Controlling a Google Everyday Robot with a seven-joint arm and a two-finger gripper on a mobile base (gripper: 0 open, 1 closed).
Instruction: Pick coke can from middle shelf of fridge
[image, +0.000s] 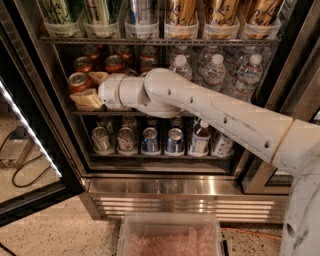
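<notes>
The fridge (185, 189) stands open. A red coke can (78, 81) with a silver top stands at the front left of the middle shelf (89, 113). More red cans (114, 63) stand behind it. My gripper (89, 89) reaches into that shelf from the right, on the white arm (210, 112). Its tan fingers (86, 100) are spread apart, one low in front of the can and one up beside it. The can's lower part is hidden behind the lower finger. I cannot tell whether the fingers touch the can.
Water bottles (215, 70) fill the right of the middle shelf. Tall cans in clear trays (181, 17) stand on the rack above. Small cans (150, 140) and a bottle stand below. The glass door (27, 137) with its light strip hangs open at left. A clear bin (170, 235) sits on the floor.
</notes>
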